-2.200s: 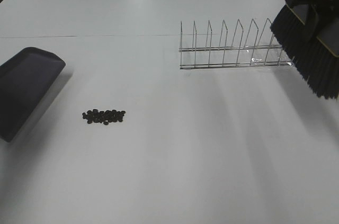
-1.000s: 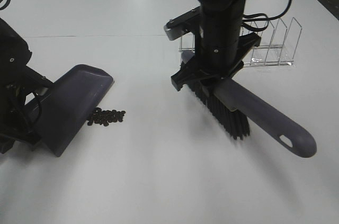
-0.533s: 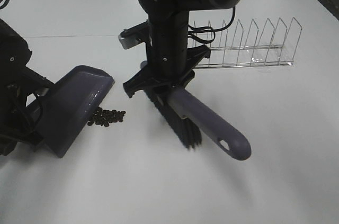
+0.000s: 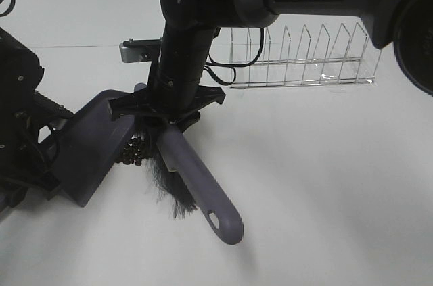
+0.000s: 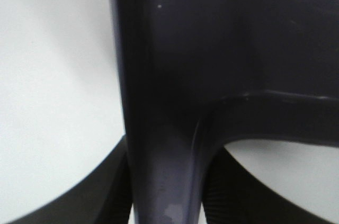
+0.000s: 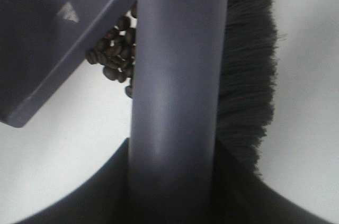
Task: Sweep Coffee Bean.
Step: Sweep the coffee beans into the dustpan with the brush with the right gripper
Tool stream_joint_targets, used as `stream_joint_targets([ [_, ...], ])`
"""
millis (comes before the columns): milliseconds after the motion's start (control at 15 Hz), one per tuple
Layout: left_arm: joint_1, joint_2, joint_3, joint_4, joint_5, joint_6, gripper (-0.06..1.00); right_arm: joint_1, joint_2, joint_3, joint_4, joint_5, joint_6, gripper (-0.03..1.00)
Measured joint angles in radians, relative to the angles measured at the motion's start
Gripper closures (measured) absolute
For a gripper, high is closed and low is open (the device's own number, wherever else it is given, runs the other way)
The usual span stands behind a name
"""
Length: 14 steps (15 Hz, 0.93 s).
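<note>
The coffee beans [image 4: 133, 151] lie in a tight cluster on the white table, right at the lip of the purple dustpan [image 4: 91, 143]. My left gripper [image 4: 39, 157] is shut on the dustpan's handle [image 5: 164, 128], and the pan is tilted with its lip on the table. My right gripper [image 4: 167, 109] reaches across the middle and is shut on the purple brush handle [image 4: 203, 188]. The black bristles [image 4: 164, 181] press on the table against the beans. In the right wrist view the beans [image 6: 113, 54] sit between the dustpan edge [image 6: 47, 38] and the brush handle [image 6: 175, 75], with the bristles [image 6: 246, 75] beyond.
A clear wire-and-plastic rack [image 4: 304, 56] stands at the back right, behind the right arm. The white table [image 4: 325, 184] stretches to the right and front. A seam line [image 4: 81, 46] runs across the table at the back.
My right arm has carried the brush leftward from the table's middle to the beans, and the bristles now touch them. The beans have bunched against the dustpan lip. The dustpan has barely moved.
</note>
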Motion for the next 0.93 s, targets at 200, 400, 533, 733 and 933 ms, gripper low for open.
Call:
stream_joint_targets([
  [200,0.000,0.019,-0.004,-0.005,0.018,-0.003,0.61,0.000,0.016,0.000,0.103,-0.061,-0.026,0.67],
  [400,0.000,0.020,-0.004,-0.010,0.030,-0.003,0.61,0.000,0.047,0.000,0.279,-0.125,-0.079,0.67],
  [533,0.000,0.021,-0.004,-0.013,0.035,-0.003,0.61,-0.002,0.066,0.002,0.412,-0.147,-0.147,0.67],
  [733,0.000,0.021,-0.004,-0.013,0.037,-0.003,0.61,-0.002,0.079,0.003,0.587,-0.181,-0.273,0.67],
  [933,0.000,0.021,-0.004,-0.013,0.037,-0.003,0.61,-0.002,0.083,0.004,0.729,-0.182,-0.402,0.67],
])
